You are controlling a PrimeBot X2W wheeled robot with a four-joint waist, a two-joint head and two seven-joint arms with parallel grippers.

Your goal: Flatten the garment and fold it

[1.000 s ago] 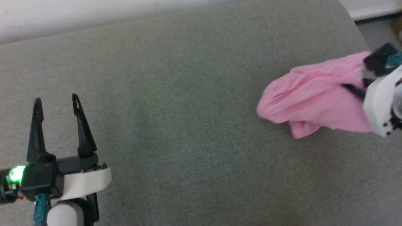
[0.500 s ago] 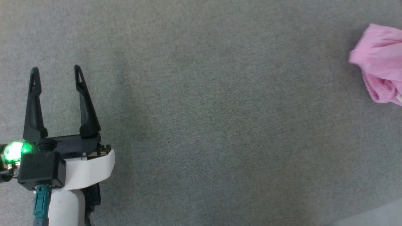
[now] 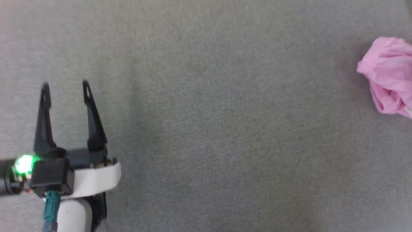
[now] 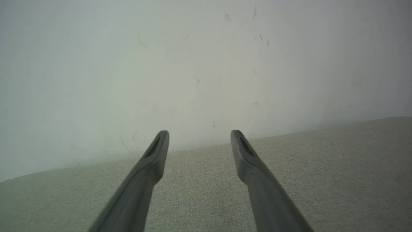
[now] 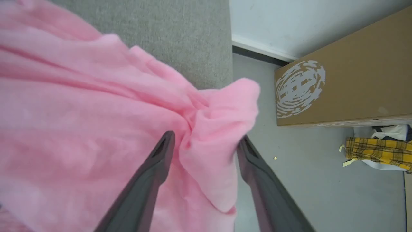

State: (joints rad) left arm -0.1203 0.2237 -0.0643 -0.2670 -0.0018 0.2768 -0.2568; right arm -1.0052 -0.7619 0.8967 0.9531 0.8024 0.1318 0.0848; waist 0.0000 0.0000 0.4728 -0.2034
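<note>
Pink shorts lie bunched in a heap at the far right of a grey cloth-covered bench, close to its edge. The right fingers are spread wide with a loose fold of the shorts standing between them, not pinched. They seem to have just let go of the cloth. The left fingers are also wide and empty, well apart from the shorts, probably waiting to take a corner. Nothing is flattened yet. A pale, scuffed wall rises behind the bench. Beyond the edge is a grey floor with a cardboard box and a yellow plaid cloth.
</note>
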